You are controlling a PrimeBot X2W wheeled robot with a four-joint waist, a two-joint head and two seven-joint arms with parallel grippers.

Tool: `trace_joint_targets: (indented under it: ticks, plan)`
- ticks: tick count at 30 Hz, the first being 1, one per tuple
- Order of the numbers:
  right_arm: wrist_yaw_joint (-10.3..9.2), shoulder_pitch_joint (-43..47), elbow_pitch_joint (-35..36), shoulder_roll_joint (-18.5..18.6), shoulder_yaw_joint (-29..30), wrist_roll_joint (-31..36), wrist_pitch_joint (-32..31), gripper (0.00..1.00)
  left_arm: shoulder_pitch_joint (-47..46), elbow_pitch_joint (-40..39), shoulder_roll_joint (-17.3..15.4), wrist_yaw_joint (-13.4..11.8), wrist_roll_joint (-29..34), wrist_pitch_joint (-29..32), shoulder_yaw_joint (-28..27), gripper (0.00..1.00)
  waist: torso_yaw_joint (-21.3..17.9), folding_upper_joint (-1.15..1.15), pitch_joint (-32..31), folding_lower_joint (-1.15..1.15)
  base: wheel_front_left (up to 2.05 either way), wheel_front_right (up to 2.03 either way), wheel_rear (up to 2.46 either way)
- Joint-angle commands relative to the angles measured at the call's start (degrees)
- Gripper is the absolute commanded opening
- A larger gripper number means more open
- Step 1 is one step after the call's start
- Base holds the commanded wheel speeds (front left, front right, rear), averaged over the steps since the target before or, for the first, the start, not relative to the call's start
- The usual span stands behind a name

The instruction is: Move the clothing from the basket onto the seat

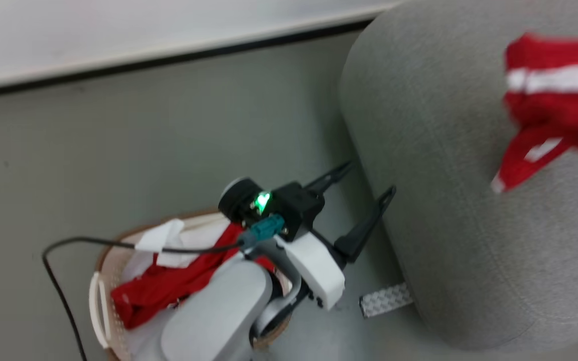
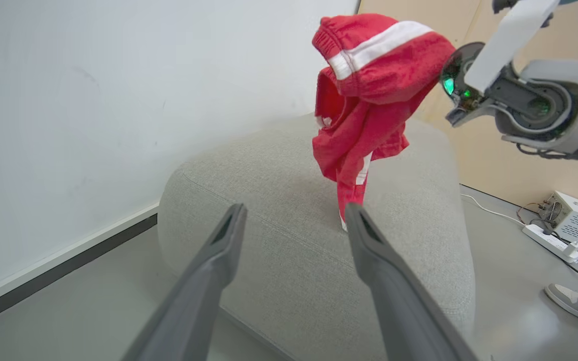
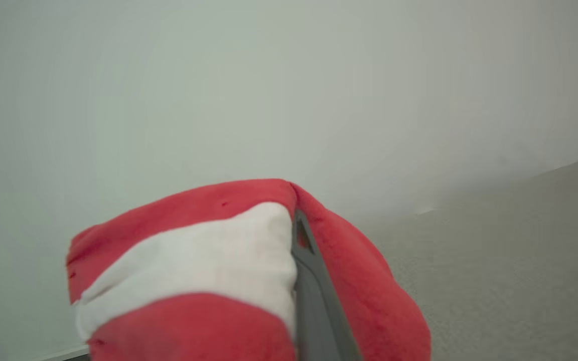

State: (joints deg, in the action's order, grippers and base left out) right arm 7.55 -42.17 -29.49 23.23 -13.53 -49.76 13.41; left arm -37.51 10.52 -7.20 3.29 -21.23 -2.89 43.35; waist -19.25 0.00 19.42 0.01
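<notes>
The grey seat (image 1: 469, 225) takes up the right side and reaches back toward the far wall (image 1: 118, 35). The basket (image 1: 99, 296) stands on the floor (image 1: 143, 150) at the near left, with a red garment (image 1: 163, 288) lying in it. The clothing (image 2: 369, 100) hangs bunched over the seat's top. The right gripper (image 3: 295, 228) is clenched on it. The left gripper (image 1: 369, 178) hovers between basket and seat, its fingers spread wide and holding nothing.

i see the seat (image 2: 289, 200) top bare and open all round the hanging clothing (image 2: 369, 90). my left arm (image 1: 229, 306) overhangs the basket (image 1: 97, 301), blocking part of its mouth. the floor (image 1: 168, 150) between basket and seat is free but for a pale strip (image 1: 385, 300).
</notes>
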Motion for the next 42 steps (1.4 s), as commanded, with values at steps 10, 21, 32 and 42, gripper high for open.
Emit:
trace_joint_targets:
  ticks: [10, 21, 32, 42]
  plan:
    - [-0.12, -27.27, -25.31, 4.29, 21.13, 18.65, 1.43, 0.00, -10.56, -2.17, -0.03, -0.22, 2.38, -0.24, -2.32, 1.00, 9.13, 0.00, 19.47, -0.01, 0.00, 0.00, 0.00]
    - [-0.12, -23.60, -32.24, -1.94, 37.55, 35.87, 1.81, 1.00, -9.95, 0.70, -1.66, -0.77, 2.09, -2.42, -2.93, 1.00, 9.05, 0.00, 19.62, -0.01, 0.00, 0.00, 0.00]
    - [-0.12, -6.72, -19.15, -9.15, 27.81, 34.30, 1.74, 1.00, -0.65, 3.80, -4.35, -2.59, -1.42, -6.04, -4.56, 1.00, 6.32, 0.00, 6.90, -0.01, 0.00, 0.00, 0.00]
    - [-0.12, 12.78, -0.76, -11.95, 20.97, 33.38, 1.72, 1.00, 10.69, 7.00, -4.43, -6.07, -4.80, -11.27, -7.35, 1.00, 9.70, 0.00, -6.61, -0.01, 0.00, 0.00, 0.00]
